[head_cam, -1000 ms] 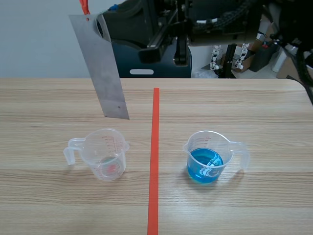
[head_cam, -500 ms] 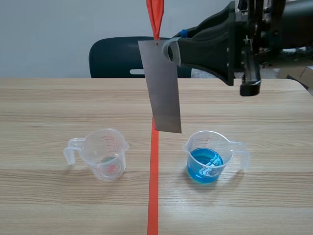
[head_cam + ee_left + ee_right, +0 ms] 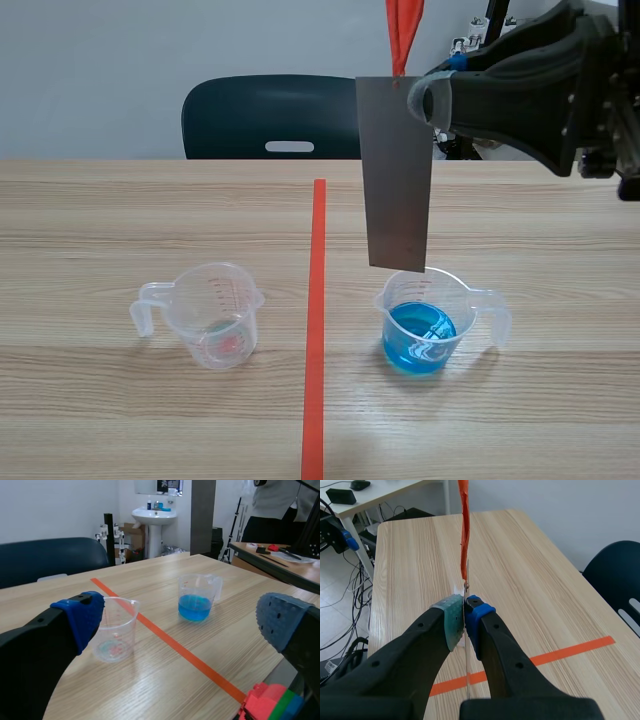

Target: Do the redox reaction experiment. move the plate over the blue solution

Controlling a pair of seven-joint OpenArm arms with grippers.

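We see the pale wooden table (image 3: 120, 210) with an orange-red tape line (image 3: 316, 300) down its middle. Our left gripper (image 3: 181, 622) is spread wide, with the clear measuring cup (image 3: 116, 630) and the cup of blue solution (image 3: 196, 600) ahead of it. Our right gripper (image 3: 465, 615) pinches the top of the grey metal plate (image 3: 396, 180). The plate hangs upright below the gripper, its lower edge just above the blue cup. An orange ribbon (image 3: 403, 35) rises from the plate's top. Beyond stand a dark chair (image 3: 270, 115) and a sink (image 3: 159, 515).

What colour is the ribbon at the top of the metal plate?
Orange-red; the ribbon shows best in the right wrist view, rising from the grey metal plate.
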